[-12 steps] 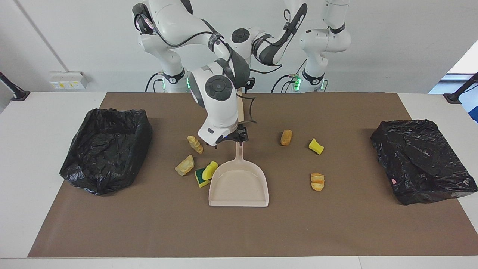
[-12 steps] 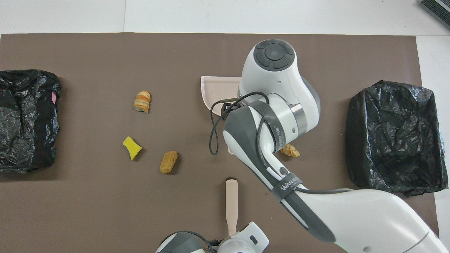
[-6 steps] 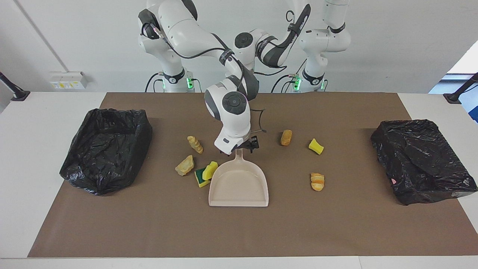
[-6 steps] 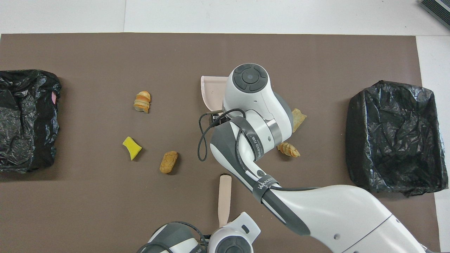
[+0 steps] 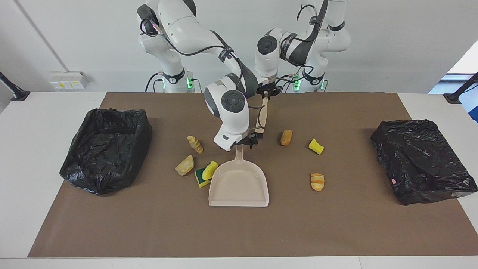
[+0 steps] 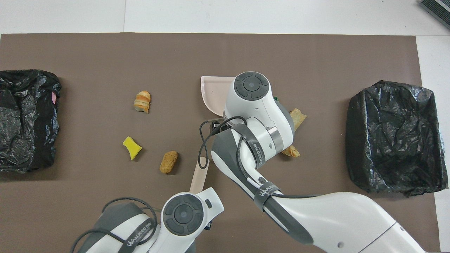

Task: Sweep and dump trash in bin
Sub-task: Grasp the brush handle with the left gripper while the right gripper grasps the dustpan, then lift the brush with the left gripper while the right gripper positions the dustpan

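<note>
Beige plastic is in both grippers' reach. The right gripper [image 5: 248, 143] sits low at the top of the handle of the one beige dustpan [image 5: 239, 185], which lies flat on the brown mat [image 5: 336, 224] with its mouth pointing away from the robots. Whether that gripper grips the handle cannot be told. Its arm bends forward over the table, wrist pointing down.

The left gripper [image 5: 267, 92], clamped on the one beige-handled brush [image 5: 263, 114], hangs it tilted just beside the right wrist.

There are seven pieces of trash. A yellow and a yellow-green sponge bit [image 5: 204, 174] touch the pan's side, with two tan bread chunks [image 5: 185, 165] nearby. Toward the left arm's end lie a brown chunk [image 5: 286, 137], a yellow sponge bit [image 5: 316, 146] and an orange bread slice [image 5: 317, 181].

Two black-bagged bins [image 5: 104, 149] stand at the mat's ends.
</note>
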Available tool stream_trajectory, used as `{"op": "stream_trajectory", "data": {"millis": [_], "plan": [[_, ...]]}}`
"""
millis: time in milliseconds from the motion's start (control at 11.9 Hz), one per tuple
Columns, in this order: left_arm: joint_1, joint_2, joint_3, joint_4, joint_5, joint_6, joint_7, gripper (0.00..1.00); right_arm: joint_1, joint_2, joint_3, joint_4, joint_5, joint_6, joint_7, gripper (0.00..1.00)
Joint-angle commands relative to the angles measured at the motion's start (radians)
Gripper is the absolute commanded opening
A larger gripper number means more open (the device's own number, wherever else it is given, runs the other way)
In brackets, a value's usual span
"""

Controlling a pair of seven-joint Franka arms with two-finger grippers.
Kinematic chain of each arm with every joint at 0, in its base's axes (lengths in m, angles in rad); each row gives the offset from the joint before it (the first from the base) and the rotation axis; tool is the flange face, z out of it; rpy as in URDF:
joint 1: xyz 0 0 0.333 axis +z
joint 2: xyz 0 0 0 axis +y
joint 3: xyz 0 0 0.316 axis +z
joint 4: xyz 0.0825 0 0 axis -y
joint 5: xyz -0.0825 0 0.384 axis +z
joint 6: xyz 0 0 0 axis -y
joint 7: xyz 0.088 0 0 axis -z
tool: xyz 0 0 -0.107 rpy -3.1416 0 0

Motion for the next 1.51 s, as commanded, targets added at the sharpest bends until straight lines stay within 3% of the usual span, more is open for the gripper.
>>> {"op": "stream_trajectory", "data": {"millis": [0, 168, 336, 588, 840, 1091, 1259, 1427], "plan": [[0.007, -0.025, 0.094, -0.039, 0.023, -0.006, 0.094, 0.0, -0.006, -0.035, 0.006, -0.048, 0.018, -0.005, 0.025, 0.84], [0.009, -0.005, 0.179, -0.041, 0.049, 0.006, 0.228, 0.0, -0.007, -0.052, 0.006, -0.086, 0.02, 0.015, 0.024, 0.52], [0.006, 0.036, 0.287, -0.033, 0.058, 0.041, 0.325, 0.0, -0.004, -0.052, 0.006, -0.083, 0.02, 0.028, 0.041, 0.0], [0.004, 0.092, 0.406, 0.002, 0.09, 0.107, 0.488, 0.0, -0.006, -0.055, 0.008, -0.06, 0.017, 0.026, 0.061, 0.0], [0.001, 0.181, 0.501, 0.137, 0.165, 0.082, 0.566, 0.0, -0.032, -0.132, 0.008, -0.049, 0.026, 0.003, -0.173, 0.0], [-0.002, 0.247, 0.506, 0.316, 0.187, -0.045, 0.559, 0.0, -0.075, -0.23, 0.006, -0.062, 0.023, -0.115, -0.423, 0.0], [-0.002, 0.28, 0.527, 0.384, 0.188, -0.046, 0.56, 0.0, -0.078, -0.269, 0.005, -0.063, 0.001, -0.202, -0.612, 0.0], [-0.003, 0.308, 0.562, 0.425, 0.187, -0.032, 0.562, 0.0, -0.093, -0.279, 0.005, -0.097, -0.003, -0.195, -0.872, 0.0]]}}
